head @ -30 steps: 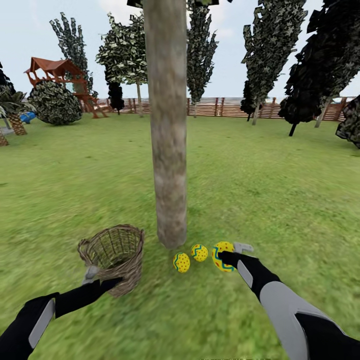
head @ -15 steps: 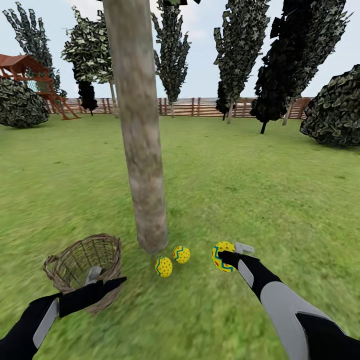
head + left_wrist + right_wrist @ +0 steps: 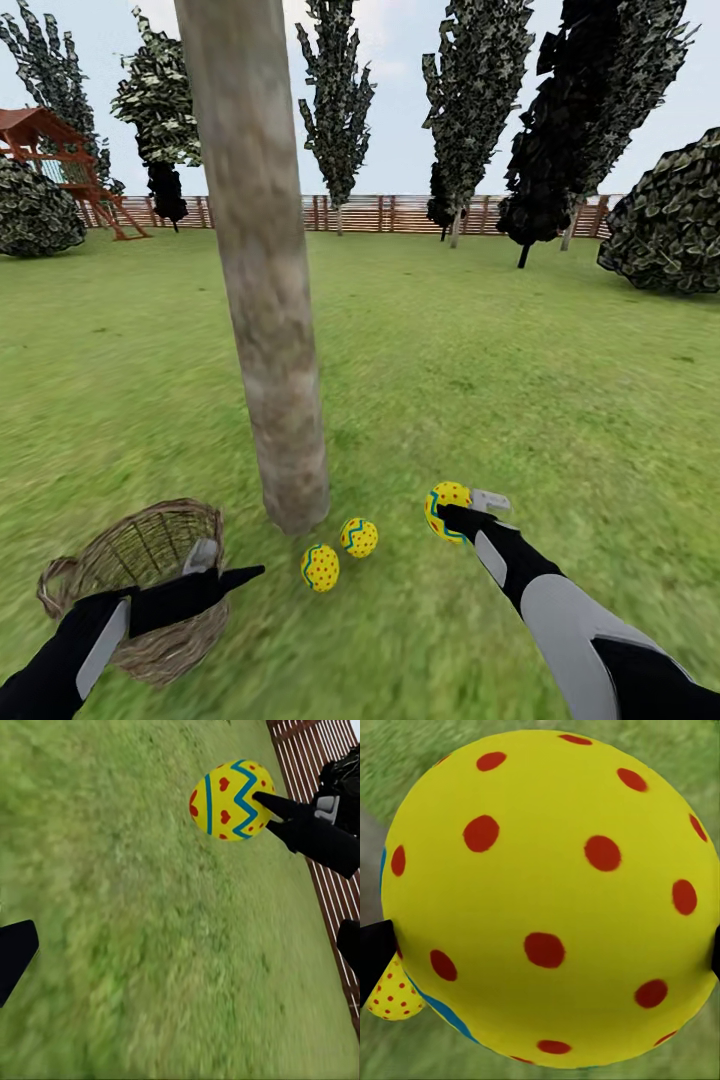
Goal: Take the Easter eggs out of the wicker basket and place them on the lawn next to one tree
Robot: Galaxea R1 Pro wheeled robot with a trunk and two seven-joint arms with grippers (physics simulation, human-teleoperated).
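Observation:
Two Easter eggs (image 3: 320, 567) (image 3: 359, 537) lie on the lawn (image 3: 500, 380) at the foot of the thick tree (image 3: 270, 300). My right gripper (image 3: 460, 510) is shut on a third egg (image 3: 445, 505), held just above the grass to the right of those two. In the right wrist view that egg (image 3: 547, 900) sits between the fingertips, with another egg (image 3: 390, 1001) behind it. The wicker basket (image 3: 170, 640) stands left of the trunk. My left gripper (image 3: 228, 565) hovers open at its right rim, holding nothing. The left wrist view looks across grass to the held egg (image 3: 225, 799).
A brown slatted fence (image 3: 360, 212) runs along the far edge of the lawn, with tall leafy trees (image 3: 470, 100) before it. A round bush (image 3: 665, 215) stands at the right and a red play structure (image 3: 60, 160) at the far left.
The whole view has swung right, so tree, basket and the two lying eggs slid left and down. My right gripper's egg now sits farther right of those two eggs.

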